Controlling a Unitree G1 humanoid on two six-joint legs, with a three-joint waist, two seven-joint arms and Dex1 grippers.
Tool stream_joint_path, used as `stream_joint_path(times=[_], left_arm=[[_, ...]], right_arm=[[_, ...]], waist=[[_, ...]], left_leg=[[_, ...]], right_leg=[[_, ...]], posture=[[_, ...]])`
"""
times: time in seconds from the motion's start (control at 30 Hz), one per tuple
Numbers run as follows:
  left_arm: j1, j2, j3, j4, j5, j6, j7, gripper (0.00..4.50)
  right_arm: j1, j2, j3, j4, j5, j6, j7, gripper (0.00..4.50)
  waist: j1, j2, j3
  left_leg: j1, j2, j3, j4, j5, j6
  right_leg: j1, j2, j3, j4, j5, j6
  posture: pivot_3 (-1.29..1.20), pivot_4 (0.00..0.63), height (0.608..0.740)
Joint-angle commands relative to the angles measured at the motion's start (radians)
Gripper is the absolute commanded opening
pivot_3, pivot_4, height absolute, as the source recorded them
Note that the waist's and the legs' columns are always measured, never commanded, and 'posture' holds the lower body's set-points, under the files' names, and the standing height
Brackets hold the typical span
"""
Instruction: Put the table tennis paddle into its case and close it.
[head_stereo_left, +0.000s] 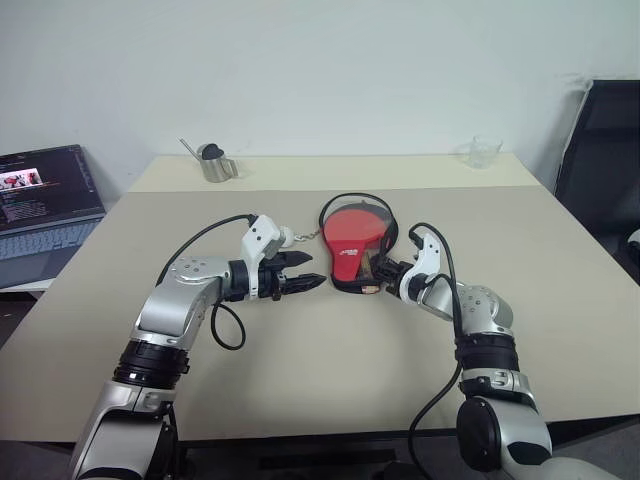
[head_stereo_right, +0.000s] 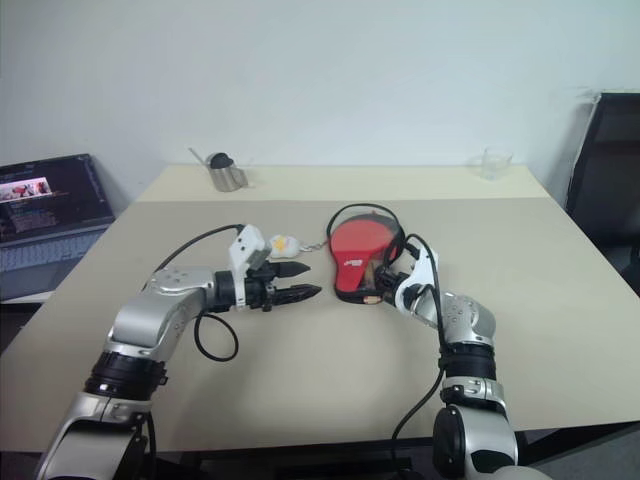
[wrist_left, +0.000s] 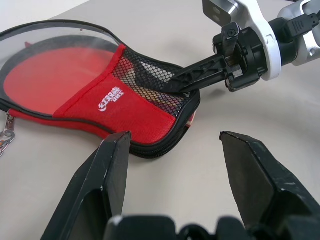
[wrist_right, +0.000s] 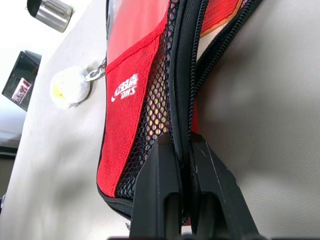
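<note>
The case (head_stereo_left: 352, 243) lies flat near the middle of the table (head_stereo_left: 300, 370), red logo side up, its round end toward the far edge and its narrow handle end toward the robot. The table tennis paddle (wrist_left: 47, 75) sits inside it: the red rubber blade shows through the clear upper panel, and part of the pale handle shows behind the black mesh pocket (wrist_left: 150, 82). The zip edge along the right side of the case stands open in a black loop, so closing is judged not yet done. The right gripper (wrist_right: 181, 150) is clenched on the black trim of the case at the handle end, with both fingers pressed together around the fabric edge. The left gripper (head_stereo_left: 305, 281) hovers just to the left of the case with its fingers spread and grasps nothing. The case is judged light, soft and pliable; it will buckle or slide across the smooth table if it is pulled from one point, so one edge needs holding down while the zip is drawn. The stiff paddle inside gives the cover its shape and a firm backing to press against. The trim and the zip pull are the best places to grip; the mesh is likely to snag. A small pale keychain charm (wrist_right: 70, 86) on a chain hangs from the left side of the case. At the far edge a metal cup (head_stereo_left: 214, 163) stands to the left and a clear glass (head_stereo_left: 485, 151) to the right; the contents of either cannot be made out.
</note>
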Motion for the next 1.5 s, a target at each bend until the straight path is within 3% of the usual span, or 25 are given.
stream_joint_path(times=[0.03, 0.63, 0.9, 1.3, 1.5], left_arm=[[-0.017, 0.004, 0.007, -0.025, 0.002, -0.015, 0.001, 3.11], [-0.050, 0.000, -0.020, 0.023, 0.018, -0.031, -0.047, 3.11], [-0.093, -0.017, -0.054, 0.079, 0.031, -0.052, -0.090, 3.11], [-0.140, -0.058, -0.073, 0.143, 0.053, -0.080, -0.119, 3.11], [-0.143, -0.060, -0.069, 0.161, 0.058, -0.095, -0.126, 3.11]], right_arm=[[0.058, -0.049, 0.050, -0.081, 0.011, 0.130, 0.023, 0.02], [0.347, -0.269, 0.202, -0.551, 0.127, 0.504, 0.194, 0.02], [0.511, -0.269, 0.174, -0.728, 0.163, 0.606, 0.208, 0.02], [0.575, -0.266, 0.138, -0.813, 0.220, 0.618, 0.218, 0.02], [0.596, -0.327, 0.130, -0.839, 0.269, 0.618, 0.251, 0.02]], waist=[[0.004, 0.000, 0.000], [0.021, -0.001, -0.001], [0.024, -0.004, -0.003], [0.023, -0.006, -0.005], [0.024, -0.006, -0.005]], left_leg=[[0.000, 0.000, 0.000, 0.000, 0.000, 0.000], [-0.003, -0.002, -0.001, -0.004, -0.001, 0.000], [-0.003, -0.002, -0.002, -0.004, -0.001, 0.000], [-0.003, -0.002, -0.002, -0.005, -0.001, 0.001], [-0.003, -0.002, -0.002, -0.005, -0.001, 0.001]], right_leg=[[0.000, 0.000, 0.000, 0.000, 0.000, 0.000], [0.000, 0.000, -0.002, -0.006, 0.000, 0.001], [0.000, 0.000, -0.003, -0.008, -0.001, 0.001], [0.000, 0.000, -0.003, -0.008, -0.001, 0.000], [0.001, 0.000, -0.003, -0.009, -0.001, 0.000]], posture=[[0.00, 0.150, 0.740], [0.00, 0.150, 0.740], [0.00, 0.150, 0.740], [0.00, 0.150, 0.740], [0.00, 0.150, 0.740]])
